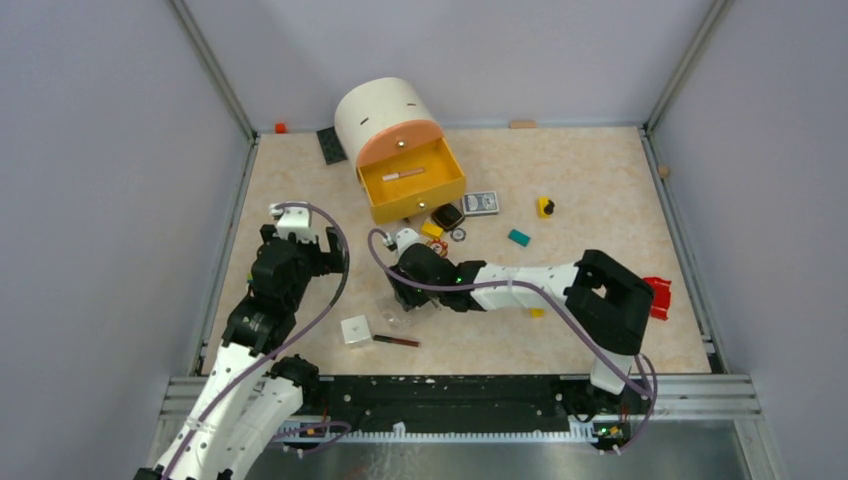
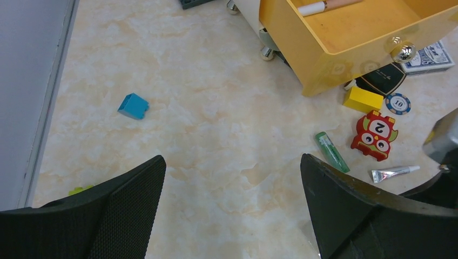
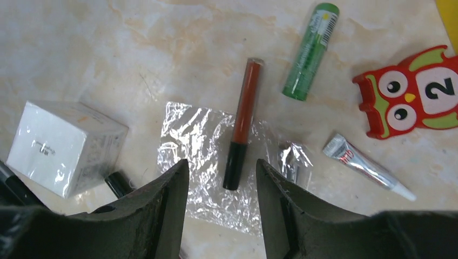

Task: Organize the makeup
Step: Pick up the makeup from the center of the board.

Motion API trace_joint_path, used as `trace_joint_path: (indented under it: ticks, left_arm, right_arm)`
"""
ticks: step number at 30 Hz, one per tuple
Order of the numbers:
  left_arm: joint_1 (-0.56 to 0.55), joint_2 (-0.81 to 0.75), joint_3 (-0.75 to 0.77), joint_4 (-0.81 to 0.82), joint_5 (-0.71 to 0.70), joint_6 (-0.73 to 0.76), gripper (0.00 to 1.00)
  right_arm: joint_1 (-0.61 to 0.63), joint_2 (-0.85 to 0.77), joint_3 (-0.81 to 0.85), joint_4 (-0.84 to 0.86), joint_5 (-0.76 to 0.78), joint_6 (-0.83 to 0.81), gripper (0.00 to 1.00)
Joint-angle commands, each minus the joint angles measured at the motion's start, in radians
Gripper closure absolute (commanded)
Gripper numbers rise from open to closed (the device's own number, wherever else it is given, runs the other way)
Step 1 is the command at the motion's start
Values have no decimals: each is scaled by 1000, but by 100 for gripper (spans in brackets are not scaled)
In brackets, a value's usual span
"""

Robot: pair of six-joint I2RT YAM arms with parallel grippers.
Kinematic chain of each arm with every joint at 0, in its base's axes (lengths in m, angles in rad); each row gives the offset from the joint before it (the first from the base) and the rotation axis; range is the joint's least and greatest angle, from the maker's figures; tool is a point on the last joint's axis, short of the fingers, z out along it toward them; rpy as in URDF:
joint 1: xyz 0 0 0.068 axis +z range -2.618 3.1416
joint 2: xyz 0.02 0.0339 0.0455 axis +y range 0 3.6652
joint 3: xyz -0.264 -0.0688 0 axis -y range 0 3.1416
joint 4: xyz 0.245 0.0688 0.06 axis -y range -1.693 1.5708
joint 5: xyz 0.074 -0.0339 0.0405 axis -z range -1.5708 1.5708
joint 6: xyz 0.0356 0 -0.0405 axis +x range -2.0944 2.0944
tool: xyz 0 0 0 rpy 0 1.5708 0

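The table (image 1: 600,160) is a beige, marbled sheet, walled on three sides by plain grey panels (image 1: 90,150) set between metal posts; a metal rail (image 1: 700,388) runs along its near edge, where the arms are bolted. At the back stands a round cream cabinet (image 1: 375,115) with its yellow drawer (image 1: 415,203) pulled out and a pale stick (image 1: 403,174) lying inside. In front of the drawer, near the table's middle, a dark-red tube (image 3: 246,108) rests across a crumpled clear wrapper (image 3: 200,135); a green tube (image 3: 310,51) lies just beside it; a small silver tube (image 3: 367,167) lies near a red owl toy (image 3: 416,91); a white box (image 3: 65,145) sits on the wrapper's other side. The right end effector (image 3: 221,199) hangs released over the wrapper, its fingers apart on either side of the red tube's black cap; the left end effector (image 2: 232,216) is likewise released, spread wide above bare table, with a blue block (image 2: 133,106) well apart from it.
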Motion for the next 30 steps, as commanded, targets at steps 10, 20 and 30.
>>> trace_joint_path:
  ticks: [10,20,30]
  left_arm:
    - [19,0,1,46,25,-4,1]
    - [33,-7,1,46,33,-6,1]
    - [35,-14,0,47,35,-6,1]
  right_arm:
    - [16,170,158,-45,65,-35,56]
    - [16,164,138,-32,28,-53,83]
    - [16,212,172,-43,-32,-67,76]
